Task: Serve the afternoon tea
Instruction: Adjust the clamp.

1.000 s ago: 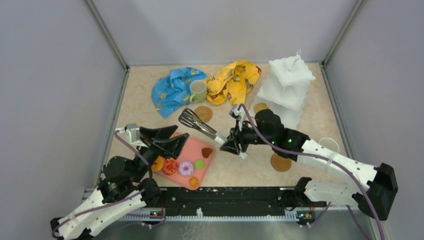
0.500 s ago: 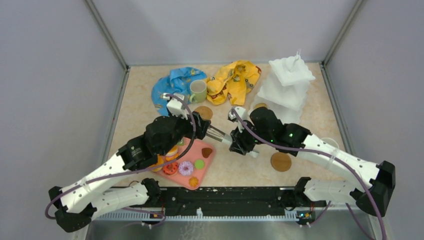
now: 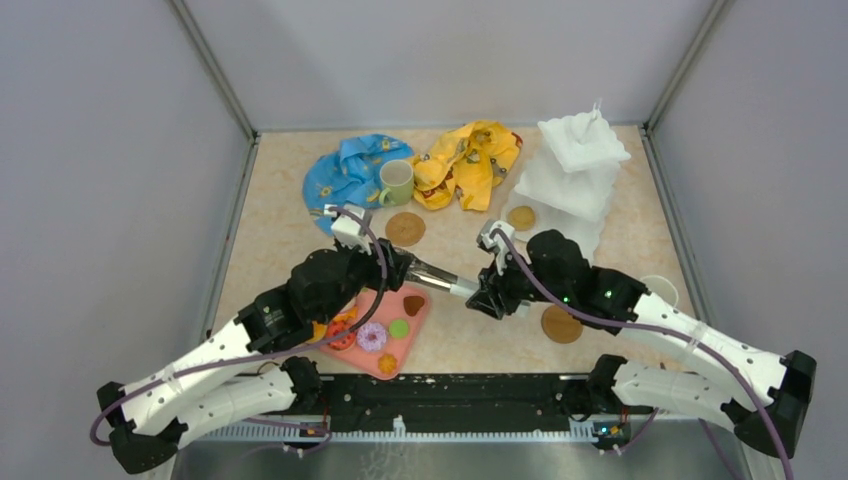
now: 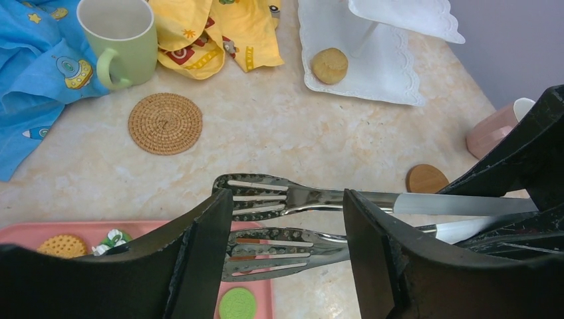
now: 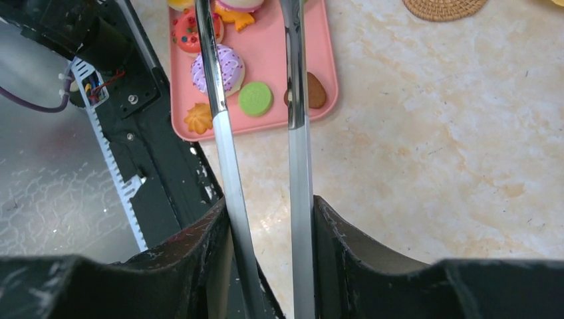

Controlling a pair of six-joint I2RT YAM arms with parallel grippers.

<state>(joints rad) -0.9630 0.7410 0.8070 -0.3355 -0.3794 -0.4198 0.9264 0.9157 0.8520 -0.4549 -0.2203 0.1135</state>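
Metal tongs are held by their handles in my shut right gripper, in mid-table. My left gripper stands open around the tongs' slotted heads, one finger at each side. Toy pastries, among them a purple donut, lie on the pink tray. The white three-tier stand at the back right carries a cookie on its bottom tier. The pale green mug stands at the back. One coaster lies near it, another under my right arm.
A blue cloth and a yellow cloth lie crumpled at the back beside the green mug. A pale mug sits at the right edge, behind my right arm. Grey walls close in three sides.
My left arm swung down from over the tray to the tongs' heads and its jaws narrowed. My right arm drew the tongs slightly right and nearer.
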